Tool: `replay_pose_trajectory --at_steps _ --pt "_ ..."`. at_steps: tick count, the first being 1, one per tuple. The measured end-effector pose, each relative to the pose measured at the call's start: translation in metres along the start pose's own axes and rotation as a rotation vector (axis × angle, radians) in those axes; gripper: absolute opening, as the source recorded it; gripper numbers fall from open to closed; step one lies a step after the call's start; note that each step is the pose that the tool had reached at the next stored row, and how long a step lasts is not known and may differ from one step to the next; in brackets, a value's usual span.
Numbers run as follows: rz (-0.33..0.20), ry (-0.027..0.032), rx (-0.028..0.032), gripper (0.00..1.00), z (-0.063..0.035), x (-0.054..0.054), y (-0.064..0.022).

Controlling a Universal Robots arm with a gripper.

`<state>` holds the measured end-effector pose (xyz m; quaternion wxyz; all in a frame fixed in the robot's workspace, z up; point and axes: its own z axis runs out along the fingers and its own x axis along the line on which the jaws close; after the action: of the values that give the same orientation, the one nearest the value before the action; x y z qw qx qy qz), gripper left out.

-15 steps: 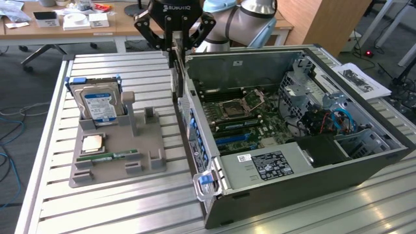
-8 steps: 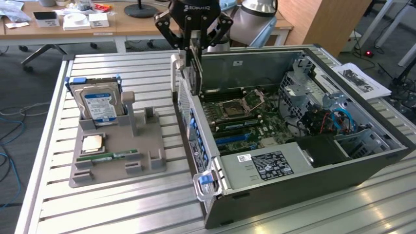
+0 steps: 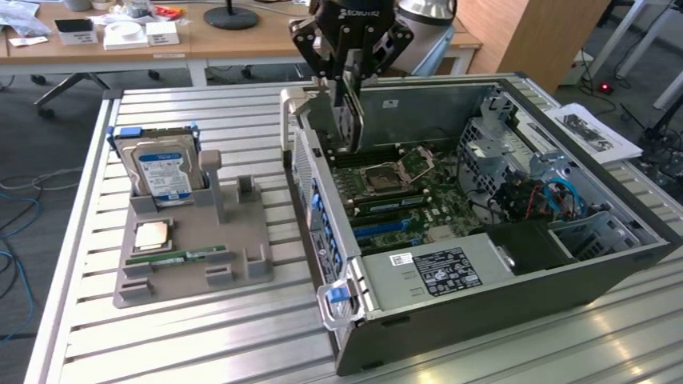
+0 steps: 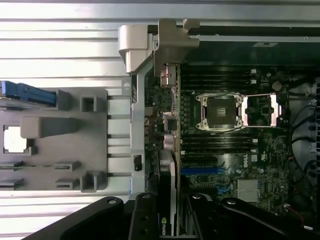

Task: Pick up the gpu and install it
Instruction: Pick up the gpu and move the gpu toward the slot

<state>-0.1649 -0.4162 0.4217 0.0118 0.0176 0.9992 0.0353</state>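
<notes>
Clenched black fingers [image 4: 145, 222], gripping the gpu [image 4: 167, 190] by its upper edge. Held upright and edge-down, likely to line up with a slot on the motherboard [image 3: 421, 196]. Hanging over the open case [image 3: 481, 320], at 11 o'clock from the CPU socket [image 3: 386, 172] in the exterior view, close by the rear wall, apparently not yet seated. Off at 9 o'clock from the case, grey holder tray [image 3: 181, 280] on the surface [image 3: 160, 344], with 1 hard drive [image 3: 165, 172] upright and 1 RAM stick [image 3: 176, 258] on its long edge.
</notes>
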Motion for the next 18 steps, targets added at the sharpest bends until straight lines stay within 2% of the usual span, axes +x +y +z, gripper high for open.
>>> replay_pose_trajectory --at_steps 18 --pt "0.0 0.0004 -0.0094 0.27 0.002 -0.082 0.0028"
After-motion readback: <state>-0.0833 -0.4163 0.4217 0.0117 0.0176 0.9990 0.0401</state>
